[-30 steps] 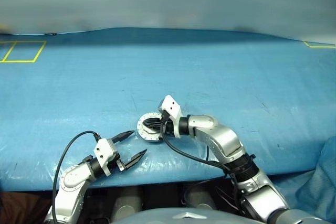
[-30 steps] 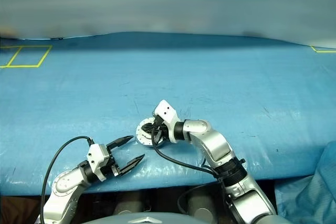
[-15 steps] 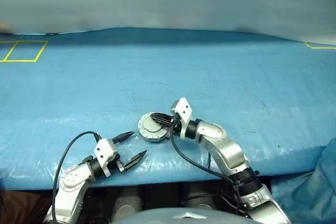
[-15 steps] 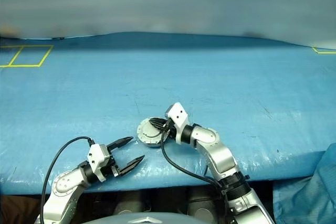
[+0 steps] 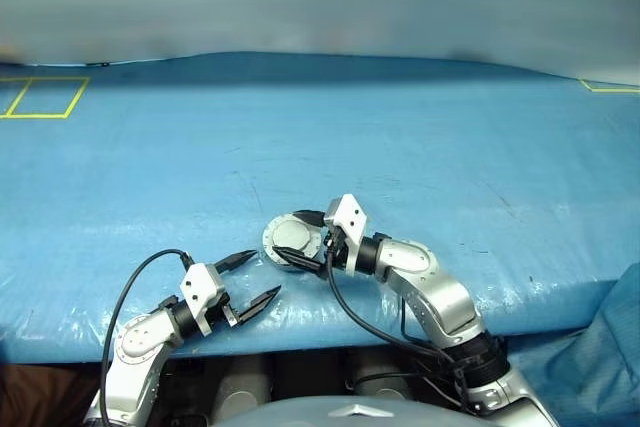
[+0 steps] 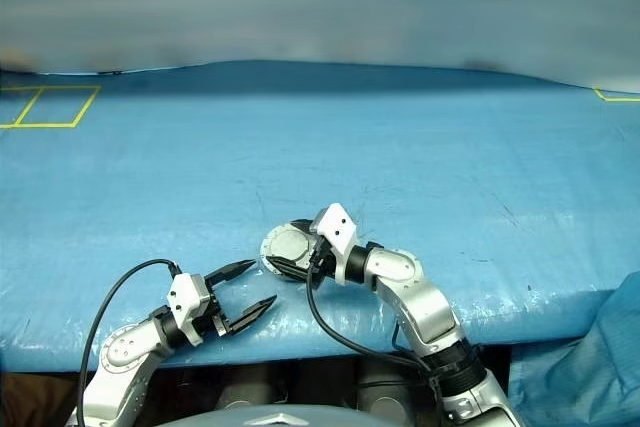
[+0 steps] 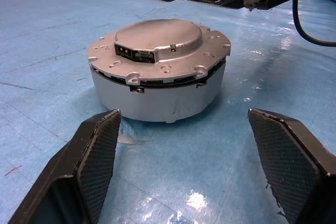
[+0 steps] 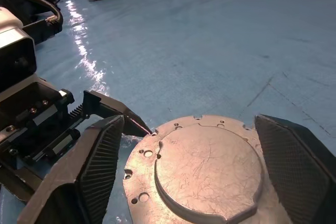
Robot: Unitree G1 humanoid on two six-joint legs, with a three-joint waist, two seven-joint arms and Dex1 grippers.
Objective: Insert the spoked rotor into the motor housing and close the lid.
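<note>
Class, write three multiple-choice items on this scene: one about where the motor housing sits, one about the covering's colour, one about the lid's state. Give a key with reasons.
1. Where is the motor housing?
A. on the blue table cover
B. held in the left tool
C. on the floor

2. What colour is the table cover?
A. red
B. blue
C. white

3. What state is the lid in?
A. missing
B. standing open
C. shut flat on the housing

Key: 1 A, it rests on the cover beyond the open left tool. 2 B, blue throughout. 3 C, its plain outer face lies on top, the open right tool over it.
</note>
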